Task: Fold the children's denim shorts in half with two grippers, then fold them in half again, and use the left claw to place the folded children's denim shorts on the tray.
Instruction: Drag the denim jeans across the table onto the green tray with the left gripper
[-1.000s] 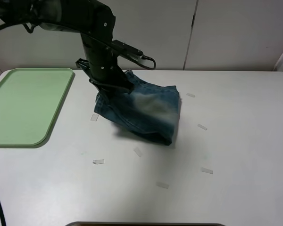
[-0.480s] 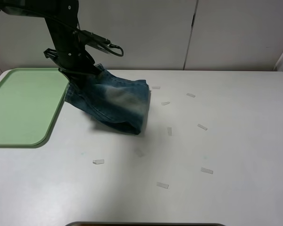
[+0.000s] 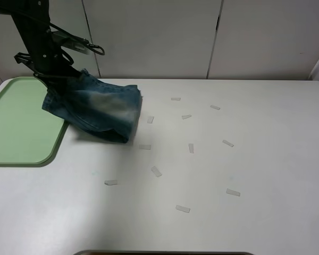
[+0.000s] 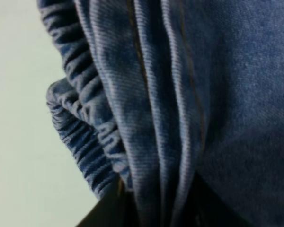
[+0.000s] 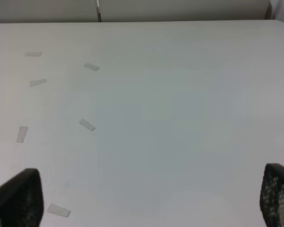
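Note:
The folded children's denim shorts (image 3: 98,109) hang from my left gripper (image 3: 57,81), which is shut on their upper left edge. Their left part is over the right edge of the pale green tray (image 3: 16,125); their lower right end is over the white table. In the left wrist view the denim (image 4: 180,94) fills most of the frame, with the gathered waistband (image 4: 80,142) at one side and a black fingertip (image 4: 109,215) just showing. My right gripper (image 5: 146,189) is open and empty above bare table; it is out of the exterior high view.
Several small pale tape strips (image 3: 191,147) lie scattered on the white table (image 3: 266,159), some also in the right wrist view (image 5: 87,125). White cabinet doors (image 3: 159,37) stand behind the table. A dark edge (image 3: 165,253) runs along the table's front.
My left arm has carried the shorts leftward across the table to the tray's right edge. Tape strips that the shorts covered now show.

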`<state>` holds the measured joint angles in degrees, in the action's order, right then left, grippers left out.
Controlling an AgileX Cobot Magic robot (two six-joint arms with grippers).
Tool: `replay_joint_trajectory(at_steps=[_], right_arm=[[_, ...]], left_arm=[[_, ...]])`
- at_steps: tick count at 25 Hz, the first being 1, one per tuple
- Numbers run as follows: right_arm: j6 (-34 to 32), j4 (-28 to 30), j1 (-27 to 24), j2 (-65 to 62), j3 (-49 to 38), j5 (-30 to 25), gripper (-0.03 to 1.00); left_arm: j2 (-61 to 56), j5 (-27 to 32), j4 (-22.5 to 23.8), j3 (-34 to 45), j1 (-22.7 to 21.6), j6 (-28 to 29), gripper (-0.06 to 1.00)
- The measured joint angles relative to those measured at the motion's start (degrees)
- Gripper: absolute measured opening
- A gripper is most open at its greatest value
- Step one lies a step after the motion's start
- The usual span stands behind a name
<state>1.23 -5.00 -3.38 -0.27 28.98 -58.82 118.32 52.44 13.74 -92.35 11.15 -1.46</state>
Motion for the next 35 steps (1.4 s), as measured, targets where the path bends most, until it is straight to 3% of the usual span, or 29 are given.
replay_joint_trajectory(at_steps=[20, 35], right_arm=[[0.0, 0.0, 0.0, 0.0, 0.0, 0.0, 0.69], [0.0, 0.0, 0.0, 0.0, 0.0, 0.0, 0.69]], left_arm=[[0.19, -4.58, -0.1, 0.14, -16.77, -0.55, 0.19], [1.4, -6.25, 1.1, 0.14, -24.62, -2.84, 0.19]])
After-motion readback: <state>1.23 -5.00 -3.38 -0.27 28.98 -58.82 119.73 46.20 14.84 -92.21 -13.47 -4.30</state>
